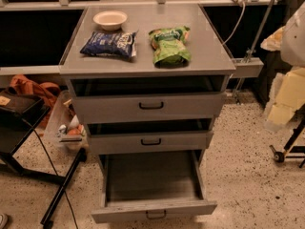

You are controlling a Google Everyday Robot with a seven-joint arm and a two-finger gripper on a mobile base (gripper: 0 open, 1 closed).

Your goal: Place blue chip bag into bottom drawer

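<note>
The blue chip bag (109,43) lies flat on the grey cabinet top (200,56), at the left, in front of a white bowl. The bottom drawer (153,208) is pulled far out toward me and its inside is bare. My gripper (285,99) shows as a pale yellowish shape at the right edge of the camera view. It is higher than the cabinet top, well to the right of the cabinet and away from both bags. It holds nothing that I can see.
A green snack bag (169,45) lies right of the blue bag. A white bowl (110,19) sits at the back left. Two shallower drawers (150,106) stand above the bottom one. A black stand (24,128) and a clear bin (70,127) are on the left, a wheeled base (286,154) on the right.
</note>
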